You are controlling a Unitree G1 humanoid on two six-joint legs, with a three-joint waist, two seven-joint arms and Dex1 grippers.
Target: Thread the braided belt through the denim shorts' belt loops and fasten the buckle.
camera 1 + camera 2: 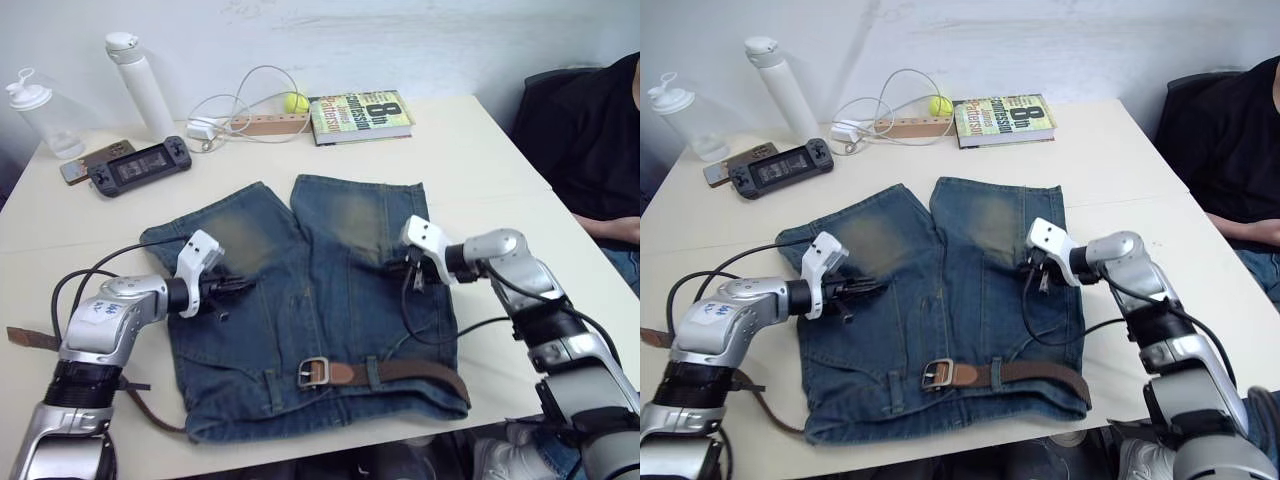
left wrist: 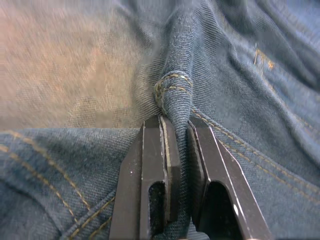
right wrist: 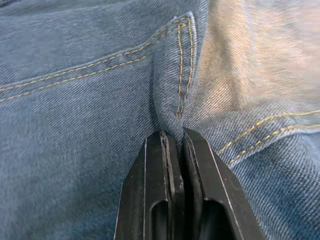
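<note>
The denim shorts [image 1: 320, 300] lie flat on the table, waistband toward me. The braided belt [image 1: 400, 372] runs along the waistband through belt loops [image 1: 373, 372], its silver buckle [image 1: 313, 372] near the middle front; its other end trails off the left side [image 1: 30, 338]. My left gripper [image 1: 238, 286] is shut on a pinched fold of denim at the left leg, seen close in the left wrist view [image 2: 176, 125]. My right gripper [image 1: 412, 272] is shut on a fold of denim at the right leg [image 3: 175, 135].
At the back of the table lie a book [image 1: 360, 116], a yellow ball [image 1: 296, 102], a white cable [image 1: 240, 100], a game console [image 1: 140, 165], a phone [image 1: 95, 160] and two bottles [image 1: 140, 85]. A person in black sits at the right [image 1: 595, 130].
</note>
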